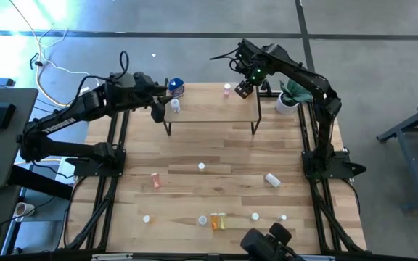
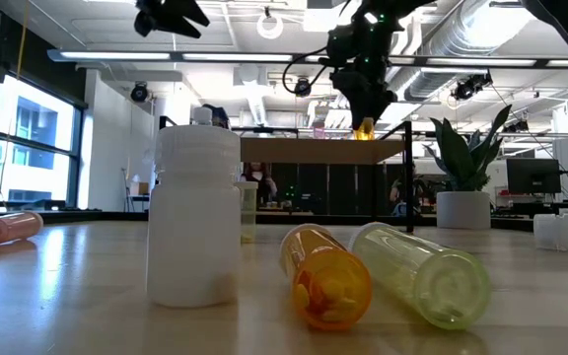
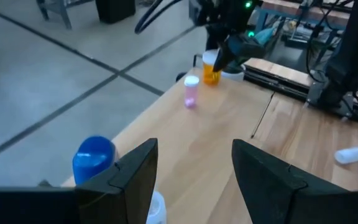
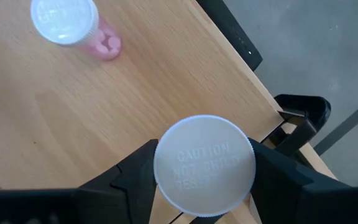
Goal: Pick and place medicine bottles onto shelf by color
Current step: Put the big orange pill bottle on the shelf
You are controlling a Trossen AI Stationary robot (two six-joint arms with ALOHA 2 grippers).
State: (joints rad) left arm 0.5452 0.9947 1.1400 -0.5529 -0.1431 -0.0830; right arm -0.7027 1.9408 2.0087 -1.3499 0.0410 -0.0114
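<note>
Blue plastic shows first: the blue-topped round bottle (image 3: pixel 94 157) stands just before my left gripper (image 3: pixel 194 171), whose fingers are spread and empty over the light-wood shelf board (image 3: pixel 229 134). Farther from it, toward my other arm, stands the pink vial with a white cap (image 4: pixel 73 25). My right gripper (image 4: pixel 204 167) pinches the amber bottle with a white cap (image 4: pixel 204 163) above the shelf's far corner, just beside the pink vial. I think I should lower it straight, clear of the edge, keep it apart from pink, then let go.
</note>
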